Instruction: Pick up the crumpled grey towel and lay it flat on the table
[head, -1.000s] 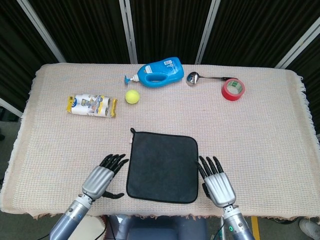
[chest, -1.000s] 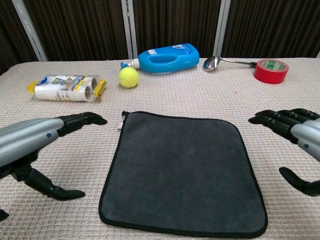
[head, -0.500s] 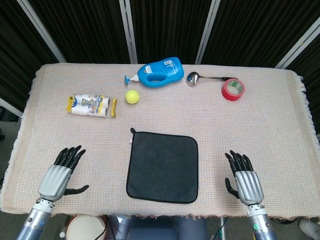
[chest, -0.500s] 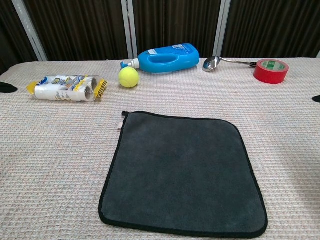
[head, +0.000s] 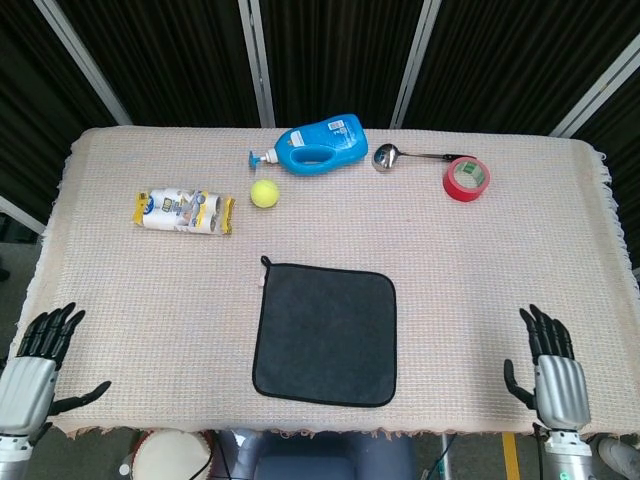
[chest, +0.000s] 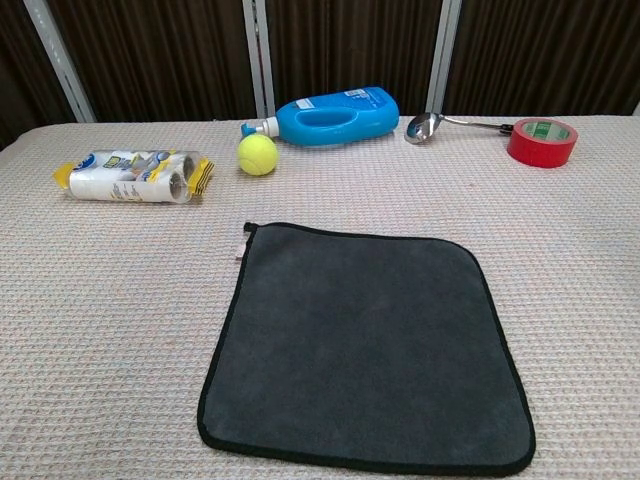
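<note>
left hand (head: 28, 375) sits at the near-left table corner, fingers spread, holding nothing. grey towel (head: 325, 333) lies flat at the near centre of the table (head: 520, 250), well apart from both hands, edges square, hang loop at its far-left corner; no fold shows in the chest view either. right hand (head: 553, 372) at the near-right edge, fingers apart, empty too. Along the far side: wrapped packet (head: 184, 211), tennis ball (head: 264, 193), blue bottle (head: 318, 144), spoon (head: 400, 155), red tape roll (head: 466, 178), all well apart from the towel. Judgement: laying looks done, only retreat left. Do it well by keeping both hands wide of the towel so no fingertip catches the hem or drags a corner
</note>
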